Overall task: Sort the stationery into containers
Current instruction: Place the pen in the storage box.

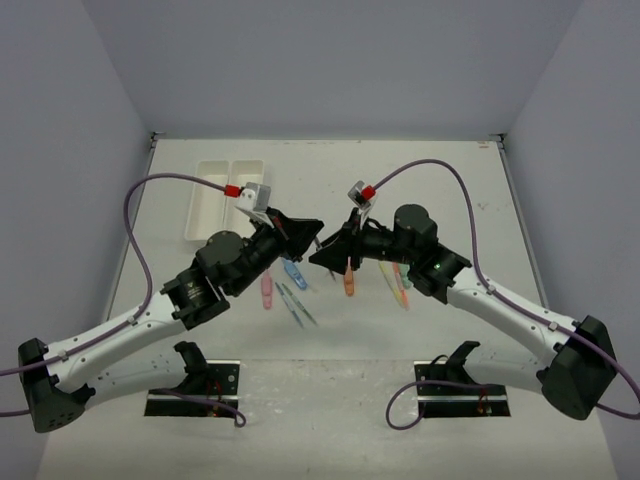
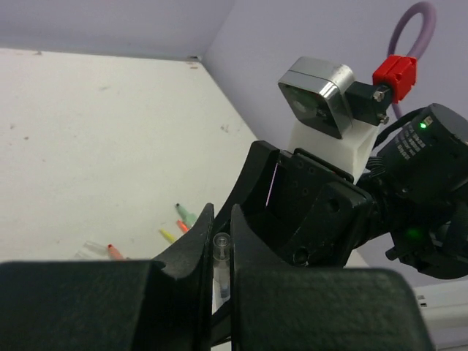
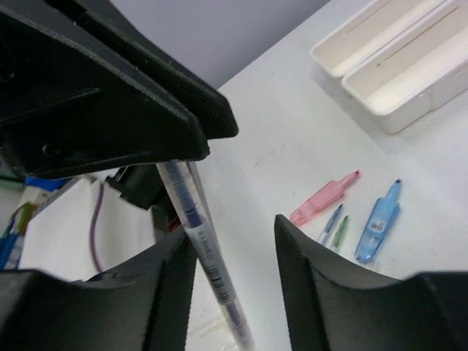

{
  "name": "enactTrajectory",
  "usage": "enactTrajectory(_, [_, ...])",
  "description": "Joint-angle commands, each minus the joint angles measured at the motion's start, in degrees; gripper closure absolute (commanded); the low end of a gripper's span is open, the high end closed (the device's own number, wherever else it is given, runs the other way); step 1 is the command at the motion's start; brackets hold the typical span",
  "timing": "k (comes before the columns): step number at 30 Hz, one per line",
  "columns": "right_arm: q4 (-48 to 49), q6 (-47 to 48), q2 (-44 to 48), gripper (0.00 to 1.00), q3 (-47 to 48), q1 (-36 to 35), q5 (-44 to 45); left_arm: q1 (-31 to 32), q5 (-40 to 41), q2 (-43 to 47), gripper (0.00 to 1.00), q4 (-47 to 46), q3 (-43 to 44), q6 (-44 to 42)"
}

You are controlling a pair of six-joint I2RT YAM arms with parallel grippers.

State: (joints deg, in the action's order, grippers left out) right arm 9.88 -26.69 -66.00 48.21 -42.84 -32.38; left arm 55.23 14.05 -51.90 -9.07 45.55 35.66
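The clear pen (image 3: 201,248) hangs in mid-air, well to the right of the white trays (image 1: 212,200); the left gripper (image 2: 221,213) is clamped on it, probably because that arm sits on the trays' side; the right gripper (image 3: 232,232) stands parted around it, not pinching; loose stationery (image 1: 295,272) lies beneath, farther from the trays.

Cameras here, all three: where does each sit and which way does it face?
Top external: fixed above and behind the bases, looking down on the table and white trays; left arm and right arm show whole.
Left wrist: on the left arm, looking along the left end effector, shut on a clear pen, at the right arm's wrist camera.
Right wrist: on the right arm, looking past the open right end effector toward the white trays.
Shared: both wrist views show the clear pen.
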Motion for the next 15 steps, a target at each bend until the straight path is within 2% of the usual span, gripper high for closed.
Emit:
enactTrajectory(1, [9.4, -2.0, 1.7, 0.44, -2.7, 1.4, 6.4, -0.2, 3.6, -3.6, 1.00, 14.3, 6.9, -2.2])
enactTrajectory(3, [8.4, -2.1, 2.1, 0.28, -3.5, 1.4, 7.4, -2.1, 2.0, -4.8, 1.00, 14.5, 8.2, -1.4])
enactTrajectory(5, [7.5, -2.1, 2.8, 0.19, -4.3, 1.4, 9.4, -4.6, 2.1, -6.1, 1.00, 14.9, 9.0, -1.3])
enactTrajectory(6, [5.6, -1.9, 3.3, 0.06, -4.6, 1.5, 10.9, -6.5, 3.3, -7.5, 1.00, 18.5, 11.4, -1.0])
enactTrajectory(7, [3.1, -1.4, 4.2, 0.01, -5.0, 1.5, 12.9, -11.1, 4.0, -10.4, 1.00, 21.3, 13.3, -0.7])
enactTrajectory(9, [-0.3, -1.1, 5.7, 0.01, -5.1, 1.5, 15.9, -13.2, 3.6, -11.5, 1.00, 23.2, 15.3, -1.1])
enactTrajectory(10, [-2.5, -0.9, 7.8, 0.01, -5.9, 1.5, 18.8, -16.5, 5.1, -13.4, 1.00, 24.3, 16.4, -1.3])
enactTrajectory(15, [-11.8, -1.7, 14.5, 0.01, -6.9, 1.5, 28.2, -27.2, 20.3, -26.8, 1.00, 45.1, 35.9, -2.2])
